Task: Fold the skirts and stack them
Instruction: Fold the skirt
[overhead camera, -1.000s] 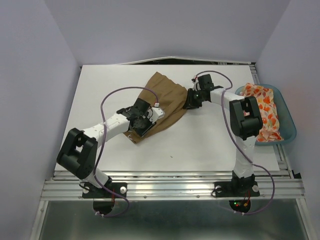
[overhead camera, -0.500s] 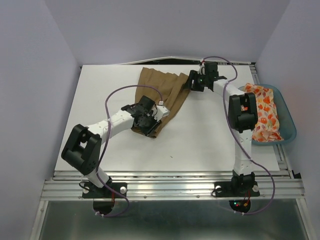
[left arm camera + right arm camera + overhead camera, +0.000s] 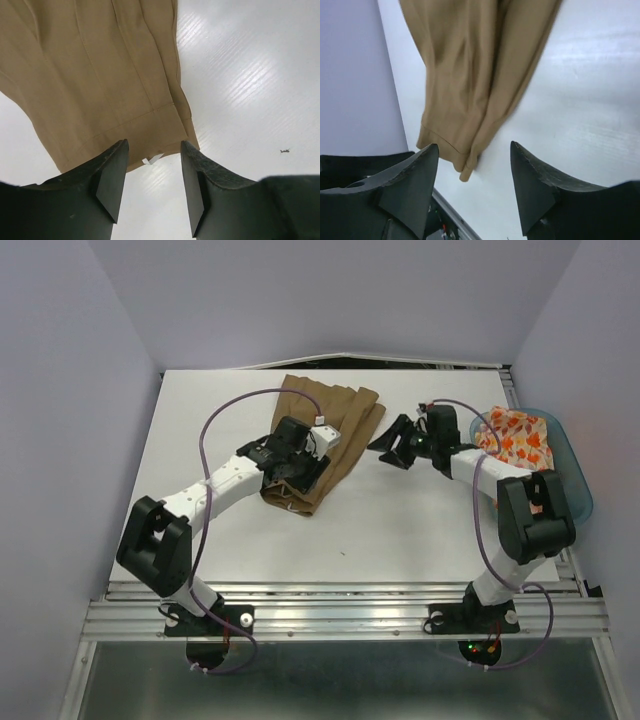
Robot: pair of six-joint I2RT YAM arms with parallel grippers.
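Both released: my left pincer [image 3: 152, 150] gapes over the soft, pleated tan skirt's [image 3: 345, 420] hem, my right pincer [image 3: 474, 150] beside it. The print skirt [image 3: 515, 435] lies crumpled in the tub [image 3: 576, 475].

You have the plain tan-brown cloth skirt [image 3: 345, 430] lying on the flat white table [image 3: 400, 530], in the far middle. It runs from the back edge slantwise toward the near left. The left gripper [image 3: 297, 472] is over its near end. The right gripper [image 3: 392, 448] is just to the skirt's right, apart from the cloth, between it and the translucent teal plastic tub [image 3: 584, 502]. That tub stands at the table's right edge, with the cream leaf-print cloth skirt [image 3: 515, 440] inside it. A small dark speck [image 3: 343, 553] lies on the table, nearer you than the tan skirt.
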